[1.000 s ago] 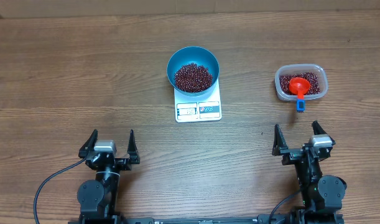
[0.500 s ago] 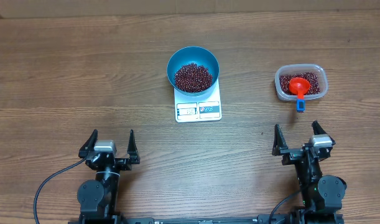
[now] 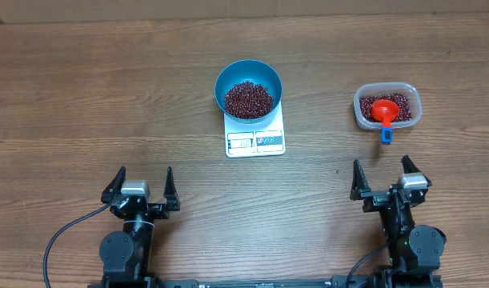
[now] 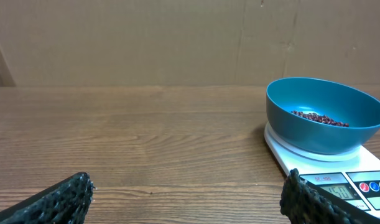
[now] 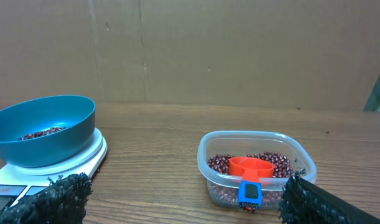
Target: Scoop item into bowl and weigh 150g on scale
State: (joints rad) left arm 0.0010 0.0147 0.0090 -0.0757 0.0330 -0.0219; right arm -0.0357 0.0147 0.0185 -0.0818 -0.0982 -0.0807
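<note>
The beans (image 3: 248, 99) heap loosely in the deep blue bowl (image 3: 225, 74) on the flat white scale (image 3: 255, 142); tiny, hard and smooth, they will likely roll, so lift them with the red scoop (image 3: 383, 110), gripped at its handle, lying in the clear tub (image 3: 361, 114); left gripper (image 3: 144, 174) and right gripper (image 3: 380, 168) gape wide, empty.

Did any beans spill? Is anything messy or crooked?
Nothing stands out. Beans lie inside the bowl, which sits level on the scale; the rest are in the tub with the scoop. One tiny dark speck on the table may be just a mark.
</note>
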